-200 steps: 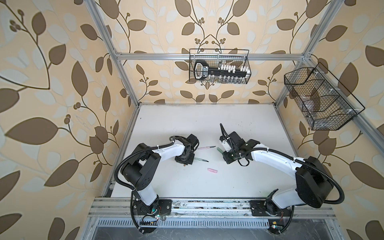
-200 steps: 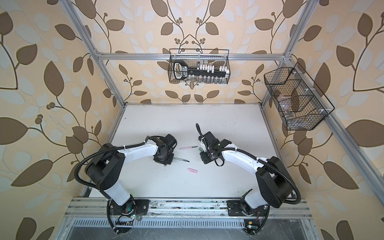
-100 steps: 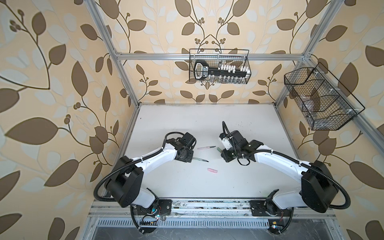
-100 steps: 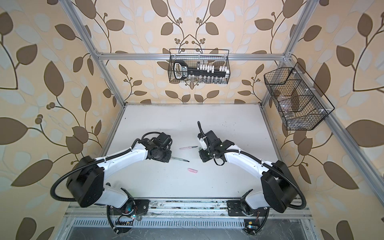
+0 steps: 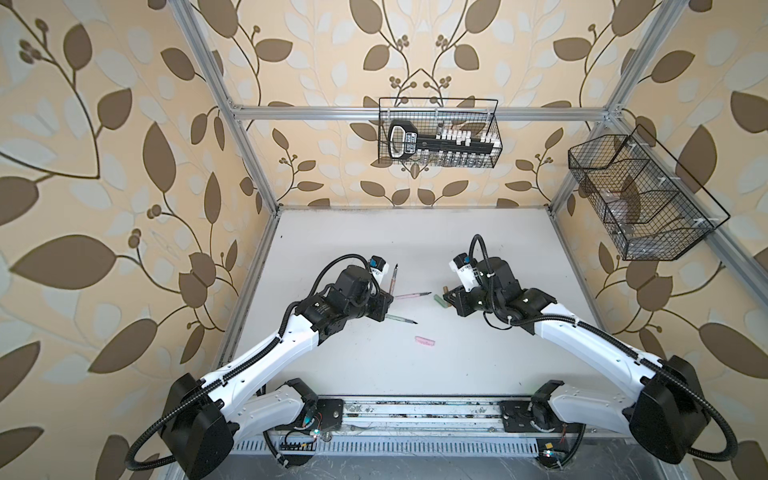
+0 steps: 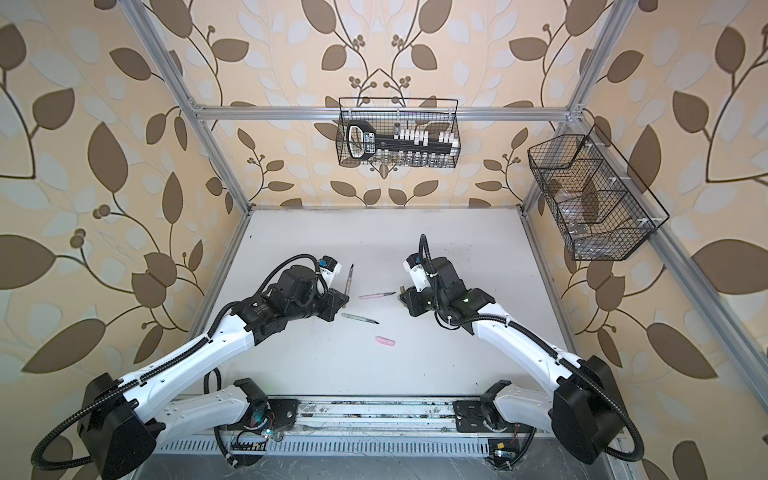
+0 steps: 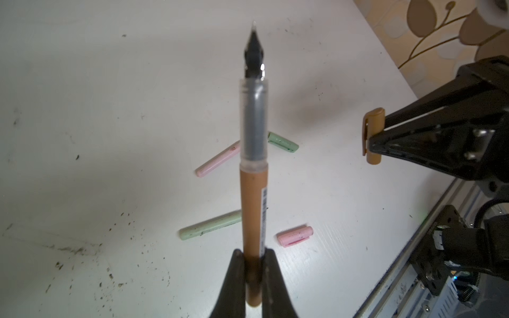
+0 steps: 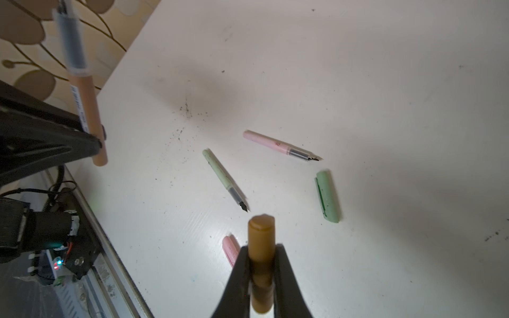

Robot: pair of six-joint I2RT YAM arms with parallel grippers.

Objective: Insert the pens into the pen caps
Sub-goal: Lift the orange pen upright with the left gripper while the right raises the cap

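Left claw (image 7: 253, 254) is gripping the brown pen (image 7: 252, 198), right claw (image 8: 261, 252) the brown cap (image 8: 261, 231), with pink pen (image 8: 271, 143) and green pen (image 8: 219, 174) lying between.

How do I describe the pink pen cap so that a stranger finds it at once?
Start at the white table. Of the small things on it, the pink cap lies nearest the front rail. It is short and stubby, unlike the long pink pen, and pink, unlike the green cap.

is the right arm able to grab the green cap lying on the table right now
Probably not yet: the short sage-green pen cap lies close by on the white table with nothing over it, but the right claw is shut on the tan-brown pen cap.
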